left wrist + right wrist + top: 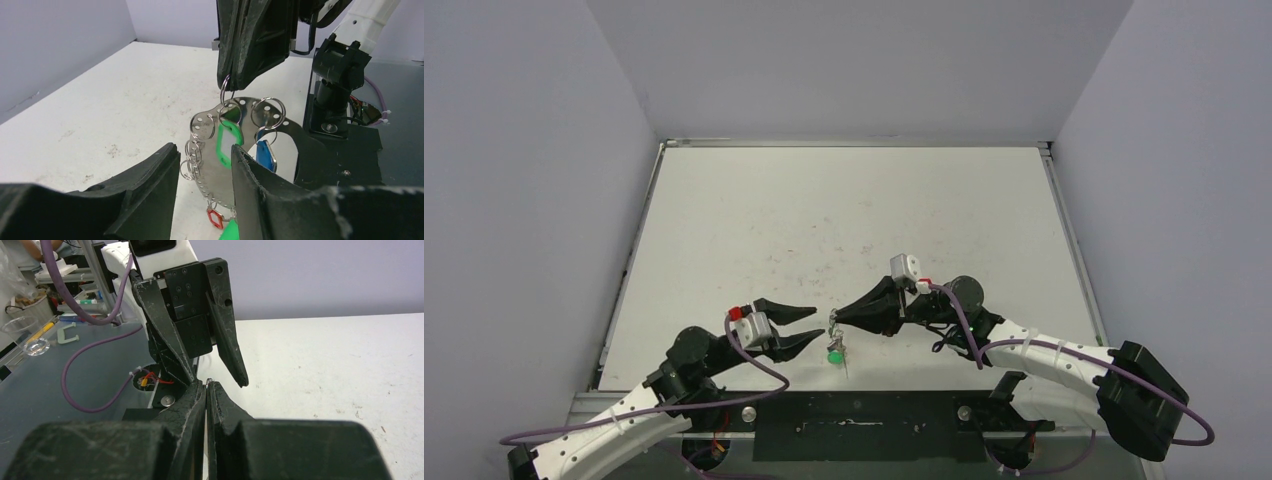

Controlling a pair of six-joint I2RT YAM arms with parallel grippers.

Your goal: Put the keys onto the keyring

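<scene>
The keyring, a silver sheet-metal hoop with small wire loops along its rim, hangs upright above the table's near edge. My right gripper is shut on a wire loop at its top. Keys with a green tag, a blue tag and a red tag dangle from its loops. My left gripper is open, its fingertips just short of the hoop. From above, the keyring hangs between the left gripper and the right gripper.
The white table is walled on three sides. A black base plate runs along its near edge under the arms. Purple cables trail from both wrists. The right arm's base stands well to the right of the hanging hoop.
</scene>
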